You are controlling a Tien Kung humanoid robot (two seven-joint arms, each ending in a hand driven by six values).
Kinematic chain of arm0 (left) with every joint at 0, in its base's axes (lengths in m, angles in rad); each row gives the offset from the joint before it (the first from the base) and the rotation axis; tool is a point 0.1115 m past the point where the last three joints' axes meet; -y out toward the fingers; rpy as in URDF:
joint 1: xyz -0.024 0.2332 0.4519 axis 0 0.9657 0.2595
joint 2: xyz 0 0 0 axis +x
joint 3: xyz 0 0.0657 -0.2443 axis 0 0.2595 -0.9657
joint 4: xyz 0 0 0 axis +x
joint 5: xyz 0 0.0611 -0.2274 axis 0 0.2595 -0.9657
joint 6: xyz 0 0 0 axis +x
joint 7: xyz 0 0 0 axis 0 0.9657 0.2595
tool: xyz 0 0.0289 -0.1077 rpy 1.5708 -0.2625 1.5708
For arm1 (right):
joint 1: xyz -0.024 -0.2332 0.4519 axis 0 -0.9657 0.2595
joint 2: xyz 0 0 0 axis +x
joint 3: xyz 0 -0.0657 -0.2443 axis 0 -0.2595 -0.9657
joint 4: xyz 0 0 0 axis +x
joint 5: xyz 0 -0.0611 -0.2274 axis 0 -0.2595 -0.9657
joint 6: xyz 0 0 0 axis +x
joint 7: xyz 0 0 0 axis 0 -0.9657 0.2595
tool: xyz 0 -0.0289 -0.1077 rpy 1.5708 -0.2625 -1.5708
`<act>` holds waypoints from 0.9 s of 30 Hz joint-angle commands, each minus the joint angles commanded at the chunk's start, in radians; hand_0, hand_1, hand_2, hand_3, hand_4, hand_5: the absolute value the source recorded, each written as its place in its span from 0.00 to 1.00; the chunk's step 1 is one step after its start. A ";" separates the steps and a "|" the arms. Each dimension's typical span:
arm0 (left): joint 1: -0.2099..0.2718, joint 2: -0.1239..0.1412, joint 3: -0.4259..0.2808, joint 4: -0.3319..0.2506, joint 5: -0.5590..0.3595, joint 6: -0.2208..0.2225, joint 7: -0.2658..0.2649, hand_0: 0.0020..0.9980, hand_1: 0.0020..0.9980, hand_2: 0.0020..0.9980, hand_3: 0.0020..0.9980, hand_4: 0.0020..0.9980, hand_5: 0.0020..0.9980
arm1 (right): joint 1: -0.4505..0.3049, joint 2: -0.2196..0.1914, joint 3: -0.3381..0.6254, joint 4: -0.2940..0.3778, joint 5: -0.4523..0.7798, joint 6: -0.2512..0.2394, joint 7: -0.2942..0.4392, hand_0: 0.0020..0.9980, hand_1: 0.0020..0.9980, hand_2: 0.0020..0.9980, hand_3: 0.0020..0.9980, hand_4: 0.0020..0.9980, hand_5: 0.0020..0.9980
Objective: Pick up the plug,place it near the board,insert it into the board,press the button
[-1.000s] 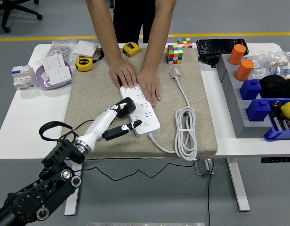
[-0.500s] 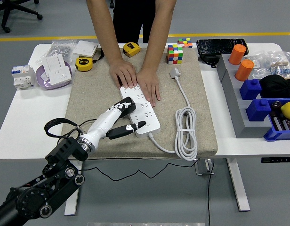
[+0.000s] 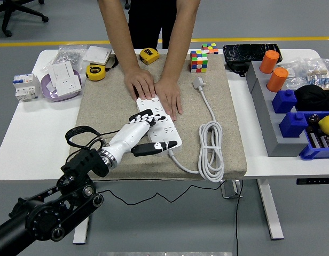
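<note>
Five white-and-black fingers point(image 3: 145, 118) of the robot's left hand point(image 3: 138, 130) lie spread and flat over the near end of the long white power strip point(image 3: 158, 127), gripping nothing; the thumb reaches out to the right along the strip's near edge, which I judge to be a push on, or a feel for, the button there, though the switch itself is hidden. Whether the black plug sits in a socket under the palm cannot be told, since the hand covers that spot. Just beyond the fingertips, a person at the far side presses both bare hands point(image 3: 154, 88) down on the strip's far end, probably to keep it from sliding under the robot's push. Its white cable point(image 3: 211, 154) runs off the near end and coils at the right on the beige fabric mat point(image 3: 100, 106), which likely adds grip on the white table point(image 3: 31, 138). No right arm shows.
</note>
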 joint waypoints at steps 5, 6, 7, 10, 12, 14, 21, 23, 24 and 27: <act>-0.016 -0.002 0.018 0.004 0.015 -0.014 0.016 1.00 1.00 0.98 0.94 1.00 1.00 | 0.000 -0.001 0.000 0.000 0.001 -0.001 -0.001 0.85 0.74 0.71 0.66 0.97 0.60; -0.018 -0.002 0.022 0.004 0.015 -0.016 0.019 1.00 1.00 0.98 0.94 1.00 1.00 | 0.000 -0.001 0.000 0.000 0.001 -0.001 -0.002 0.85 0.74 0.71 0.66 0.97 0.60; -0.021 -0.002 0.026 0.004 0.015 -0.018 0.021 1.00 1.00 0.98 0.94 1.00 1.00 | 0.000 -0.001 0.000 0.000 0.002 -0.002 -0.002 0.85 0.74 0.71 0.66 0.97 0.60; -0.028 -0.003 0.038 0.004 0.014 -0.022 0.023 1.00 1.00 0.98 0.94 1.00 1.00 | 0.001 -0.001 0.001 0.000 0.002 -0.002 -0.002 0.85 0.74 0.71 0.66 0.97 0.60; -0.033 -0.004 0.045 0.005 0.015 -0.025 0.027 1.00 1.00 0.98 0.94 1.00 1.00 | 0.001 -0.002 -0.001 0.000 0.004 -0.002 -0.002 0.85 0.74 0.71 0.66 0.97 0.60; -0.037 -0.006 0.053 0.007 0.016 -0.027 0.029 1.00 1.00 0.98 0.94 1.00 1.00 | 0.001 -0.002 -0.003 0.000 0.006 -0.002 -0.001 0.85 0.74 0.71 0.66 0.96 0.60; -0.048 -0.010 0.062 -0.012 0.039 -0.012 0.014 1.00 1.00 0.98 0.94 1.00 1.00 | 0.000 -0.002 -0.002 0.000 0.005 -0.002 -0.004 0.85 0.74 0.71 0.66 0.96 0.60; -0.050 -0.013 0.057 -0.029 0.041 0.003 -0.003 1.00 1.00 0.98 0.94 1.00 1.00 | 0.001 -0.002 -0.003 0.000 0.006 -0.002 -0.003 0.85 0.74 0.71 0.66 0.96 0.60; -0.051 -0.014 0.056 -0.044 0.033 0.015 -0.016 1.00 1.00 0.98 0.94 1.00 1.00 | 0.001 -0.002 -0.004 0.000 0.008 -0.003 -0.003 0.85 0.74 0.71 0.66 0.96 0.60; -0.054 -0.016 0.067 -0.089 -0.037 0.017 -0.045 1.00 0.99 0.92 0.89 1.00 1.00 | 0.002 -0.002 -0.006 0.000 0.008 -0.003 -0.003 0.85 0.74 0.71 0.66 0.96 0.60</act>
